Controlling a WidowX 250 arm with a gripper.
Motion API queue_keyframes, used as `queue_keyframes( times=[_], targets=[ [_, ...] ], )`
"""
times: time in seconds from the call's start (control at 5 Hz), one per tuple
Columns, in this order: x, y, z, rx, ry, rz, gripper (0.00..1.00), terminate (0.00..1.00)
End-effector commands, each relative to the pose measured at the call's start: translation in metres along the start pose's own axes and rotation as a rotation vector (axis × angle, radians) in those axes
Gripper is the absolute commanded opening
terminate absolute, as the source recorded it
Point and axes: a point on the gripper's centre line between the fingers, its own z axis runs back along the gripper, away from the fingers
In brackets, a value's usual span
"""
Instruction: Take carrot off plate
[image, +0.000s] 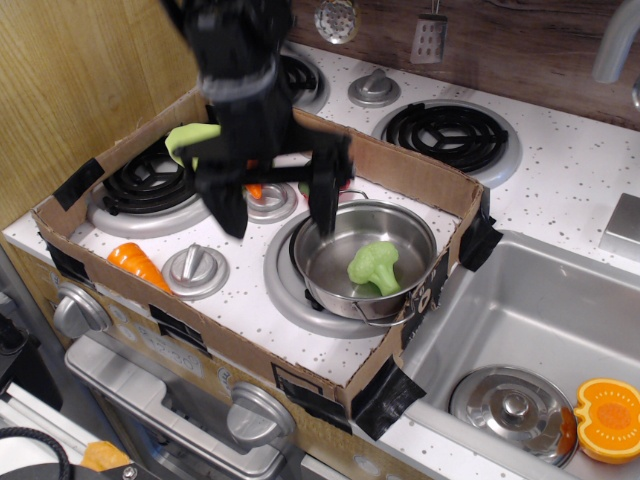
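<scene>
My gripper (276, 203) is open and empty, its two black fingers (226, 208) pointing down above the back of the stove inside the cardboard frame. The lime-green plate (188, 140) lies over the back-left burner, mostly hidden by my arm. Just a small orange bit of the carrot (256, 191) shows between my fingers, beside a grey knob (272, 202). I cannot tell whether it rests on the plate.
A steel pot (368, 262) holding green broccoli (375, 264) sits to the right of the gripper. A short ridged orange carrot (135, 262) lies front left beside another knob (195, 270). Cardboard walls (395, 165) ring the stove. The sink (540, 330) holds a lid and an orange pumpkin half (610, 418).
</scene>
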Motion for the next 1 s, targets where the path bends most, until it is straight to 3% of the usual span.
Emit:
queue_keyframes(
  times=[0.0, 0.2, 0.4, 0.8],
  targets=[
    [0.047, -0.005, 0.020, 0.080, -0.066, 0.189, 1.00, 0.00],
    [0.073, -0.005, 0.008, 0.073, -0.106, 0.171, 1.00, 0.00],
    [0.102, -0.002, 0.002, 0.095, -0.104, 0.181, 1.00, 0.00],
    [0.144, 0.014, -0.012, 0.168, -0.125, 0.143, 1.00, 0.00]
  ],
)
